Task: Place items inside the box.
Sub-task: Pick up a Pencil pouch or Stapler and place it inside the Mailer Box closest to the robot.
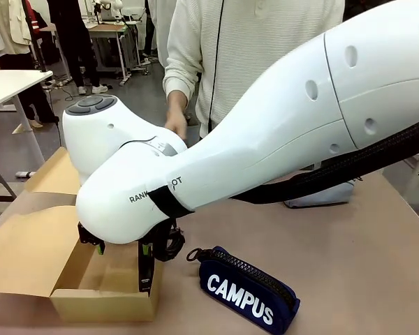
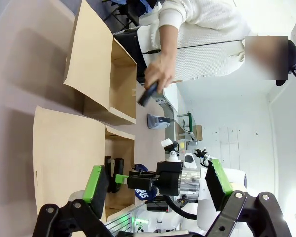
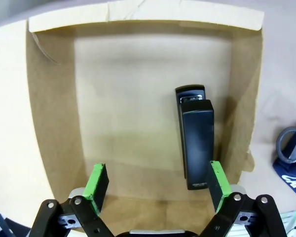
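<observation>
Right end effector (image 3: 157, 170): jaws spread wide, nothing between the pads, hanging above the open cardboard box (image 3: 54, 128) near the robot's left edge of the tabletop (image 1: 363, 265).
Left end effector (image 2: 154, 170): jaws also apart and empty, looking across at the box from farther off.

Count and location:
- Black staplers, two. One stapler in the box (image 3: 196, 143) lies flat on the floor close to one side wall. The other, the held stapler (image 2: 149, 94), is in the person's hand (image 2: 160, 74) above the far side of the tabletop.
- Pencil cases, two. The navy case (image 1: 248, 286) lettered CAMPUS lies on the tabletop just beside the box. The grey case (image 1: 320, 197) lies farther back, partly behind the right arm.
- More cardboard shows beyond the box; cannot tell whether it is a second box.

Handling, judged:
- Staplers are probably rigid, dense and smooth-topped. Grip across the narrow body at mid-length so it does not tip.
- Cases are likely soft fabric that will sag and bunch. Pinch across the middle of the body rather than the zip pull. The navy one is the nearer candidate.
</observation>
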`<action>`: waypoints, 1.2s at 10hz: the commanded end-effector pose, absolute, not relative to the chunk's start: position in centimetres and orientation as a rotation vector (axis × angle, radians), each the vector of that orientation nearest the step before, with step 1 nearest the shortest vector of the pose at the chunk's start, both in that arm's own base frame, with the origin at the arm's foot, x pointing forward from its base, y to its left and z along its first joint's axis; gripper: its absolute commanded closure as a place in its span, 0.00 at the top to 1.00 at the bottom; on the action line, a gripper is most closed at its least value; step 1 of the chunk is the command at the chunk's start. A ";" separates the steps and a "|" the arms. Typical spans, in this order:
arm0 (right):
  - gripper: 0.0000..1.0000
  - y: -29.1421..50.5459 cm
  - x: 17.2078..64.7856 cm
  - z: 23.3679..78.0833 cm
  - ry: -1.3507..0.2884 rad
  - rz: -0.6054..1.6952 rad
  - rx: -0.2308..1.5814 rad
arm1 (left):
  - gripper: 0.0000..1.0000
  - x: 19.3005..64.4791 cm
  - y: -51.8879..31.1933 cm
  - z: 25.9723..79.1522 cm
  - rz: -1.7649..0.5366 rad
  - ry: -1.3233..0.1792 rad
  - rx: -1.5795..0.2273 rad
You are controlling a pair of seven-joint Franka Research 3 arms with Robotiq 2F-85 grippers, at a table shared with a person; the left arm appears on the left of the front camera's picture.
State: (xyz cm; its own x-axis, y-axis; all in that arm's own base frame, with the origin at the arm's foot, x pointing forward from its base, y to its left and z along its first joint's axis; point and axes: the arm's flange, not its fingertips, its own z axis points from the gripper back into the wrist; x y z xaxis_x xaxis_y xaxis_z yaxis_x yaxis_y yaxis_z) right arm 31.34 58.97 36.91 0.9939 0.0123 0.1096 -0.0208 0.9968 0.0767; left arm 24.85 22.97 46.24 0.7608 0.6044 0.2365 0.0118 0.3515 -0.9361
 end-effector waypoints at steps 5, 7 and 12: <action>1.00 56.6 30.0 39.0 -0.121 0.035 0.167 | 1.00 24.8 22.9 46.3 0.400 -0.648 -1.174; 1.00 57.1 30.0 38.7 -0.112 0.043 0.155 | 1.00 24.8 22.9 46.3 0.400 -0.648 -1.174; 1.00 55.9 29.3 39.6 -0.045 0.100 0.177 | 1.00 24.8 22.9 46.3 0.400 -0.648 -1.174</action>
